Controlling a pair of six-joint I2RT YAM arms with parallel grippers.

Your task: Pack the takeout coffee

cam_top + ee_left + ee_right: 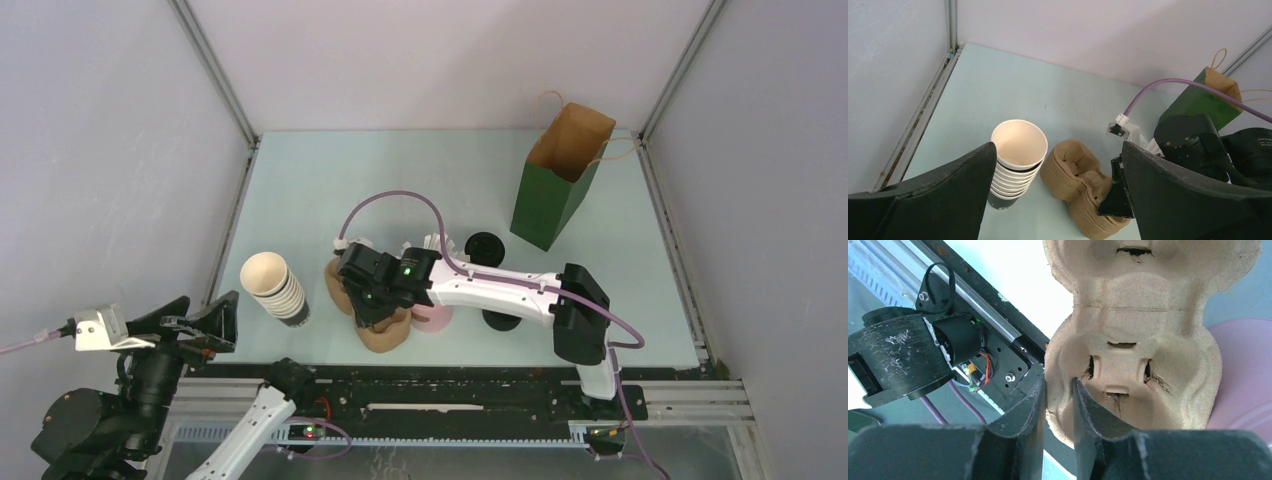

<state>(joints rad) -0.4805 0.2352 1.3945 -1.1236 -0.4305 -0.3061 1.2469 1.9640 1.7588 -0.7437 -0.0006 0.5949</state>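
Note:
A stack of brown cardboard cup carriers lies at the table's near middle. My right gripper reaches over it, one finger inside a cup well and one outside, both pressed against the rim wall. A round black lidded thing stands behind the right forearm, and another black thing shows under it. I cannot tell which of them is the takeout coffee. My left gripper hangs wide open at the near left, above the table edge, holding nothing.
A ribbed stack of cups with cream insides stands left of the carriers. A pink straw holder sits against their right side. An open green paper bag stands at the back right.

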